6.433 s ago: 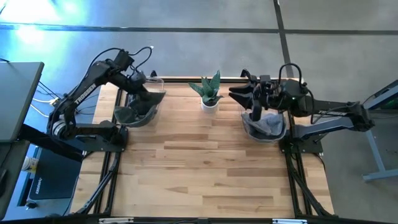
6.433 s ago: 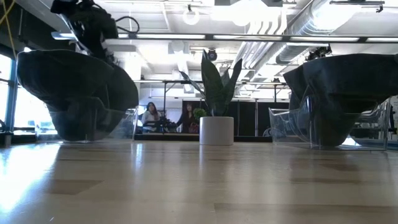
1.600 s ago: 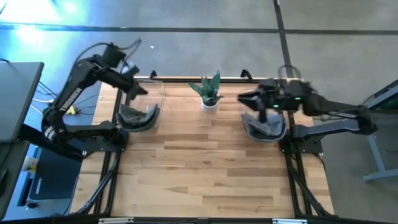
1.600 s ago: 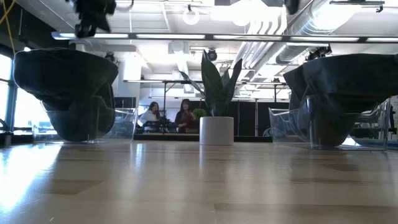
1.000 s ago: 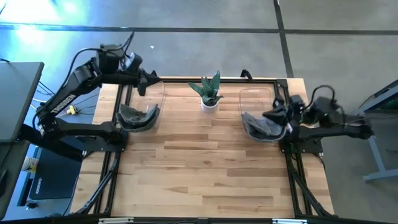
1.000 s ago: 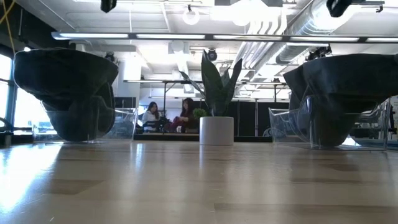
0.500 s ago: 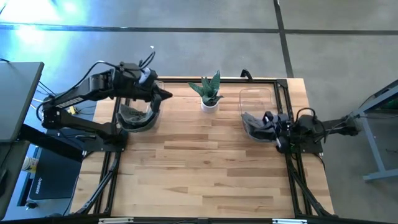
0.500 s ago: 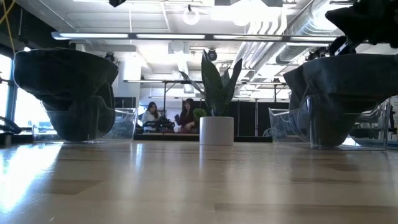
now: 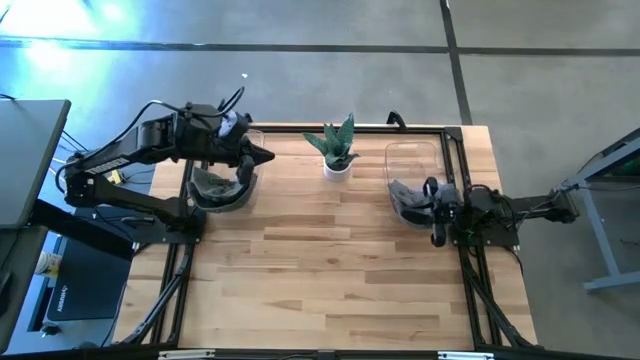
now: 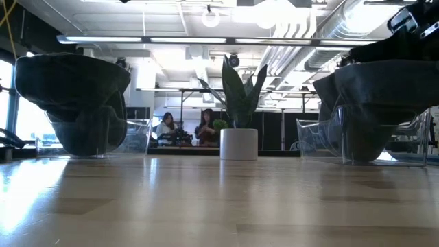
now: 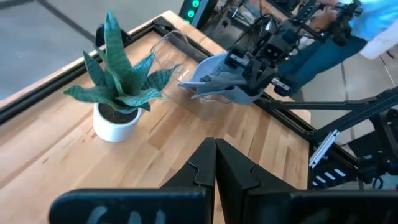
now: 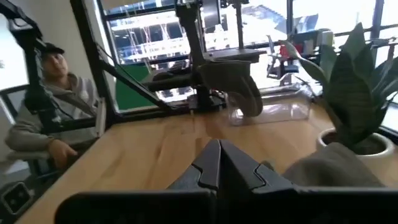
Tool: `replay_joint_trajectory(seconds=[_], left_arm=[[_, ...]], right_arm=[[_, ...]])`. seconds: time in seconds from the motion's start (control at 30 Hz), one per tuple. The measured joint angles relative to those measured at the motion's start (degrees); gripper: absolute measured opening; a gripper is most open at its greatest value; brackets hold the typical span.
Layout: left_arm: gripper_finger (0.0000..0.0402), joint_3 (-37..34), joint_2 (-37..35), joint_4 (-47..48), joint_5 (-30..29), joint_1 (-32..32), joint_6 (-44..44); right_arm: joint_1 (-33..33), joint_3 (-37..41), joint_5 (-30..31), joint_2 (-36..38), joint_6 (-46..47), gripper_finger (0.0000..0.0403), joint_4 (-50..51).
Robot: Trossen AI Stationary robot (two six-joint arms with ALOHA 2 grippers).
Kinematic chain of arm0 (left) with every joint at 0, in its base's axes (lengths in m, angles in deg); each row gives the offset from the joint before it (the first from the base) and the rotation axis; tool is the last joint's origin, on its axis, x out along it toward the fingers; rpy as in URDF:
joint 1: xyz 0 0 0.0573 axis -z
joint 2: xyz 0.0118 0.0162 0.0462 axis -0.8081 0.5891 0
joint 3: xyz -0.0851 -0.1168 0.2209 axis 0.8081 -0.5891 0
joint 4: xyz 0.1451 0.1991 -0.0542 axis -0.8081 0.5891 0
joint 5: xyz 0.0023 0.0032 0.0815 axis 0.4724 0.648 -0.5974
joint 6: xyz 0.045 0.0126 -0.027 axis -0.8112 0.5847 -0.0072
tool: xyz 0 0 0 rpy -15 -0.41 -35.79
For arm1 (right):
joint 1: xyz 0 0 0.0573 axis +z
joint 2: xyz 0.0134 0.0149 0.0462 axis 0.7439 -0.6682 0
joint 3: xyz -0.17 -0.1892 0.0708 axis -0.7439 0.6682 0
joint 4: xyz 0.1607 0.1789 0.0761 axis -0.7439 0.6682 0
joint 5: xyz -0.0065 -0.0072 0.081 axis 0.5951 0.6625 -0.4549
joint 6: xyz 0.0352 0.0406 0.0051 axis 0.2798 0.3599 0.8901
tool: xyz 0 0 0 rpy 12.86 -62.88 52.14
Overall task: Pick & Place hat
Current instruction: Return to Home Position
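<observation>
With the caps [image 9: 220,188] seemingly resting in both bins, the left end effector [image 11: 215,144] and right end effector [image 12: 218,144], both clenched empty, should fold home above the surface [image 9: 330,270], clear of bin rims and plant [image 9: 338,148]

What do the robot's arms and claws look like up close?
Both the left arm and right arm are dark, slim, jointed tubes. A thin black cable loops above the left wrist. The left gripper and right gripper each have two matte black, angular fingers tapering to narrow tips.
</observation>
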Motion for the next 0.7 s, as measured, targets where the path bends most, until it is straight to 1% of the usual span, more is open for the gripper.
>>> replay_joint_trajectory(seconds=[0.17, 0.27, 0.33, 0.5, 0.7], left_arm=[[0.0005, -1.63, -2.63, 0.26, 0.16, 0.0, -2.98], [0.0005, -4.77, -6.35, 0.93, 0.37, 0.0, -4.43], [0.0005, -7.23, -9.48, -0.25, 0.29, 0.0, -5.07], [0.0005, -15.44, -19.01, -2.31, -0.52, 0.0, -7.86], [0.0005, -30.04, -31.6, -9.82, 1.34, 0.0, -10.34]], right_arm=[[-0.28, 0.02, -0.75, -0.36, 3.62, 0.0002, 0.3], [-0.27, 0.02, -0.85, -0.37, 4.13, 0.0002, 0.35], [-0.27, 0.02, -1.12, -0.37, 4.11, 0.0002, 0.39], [-0.27, 0.02, -1.09, -0.37, 4.1, 0.0003, 0.31], [-0.27, 0.04, -1.08, -0.37, 4.09, 0.0003, 0.1]])
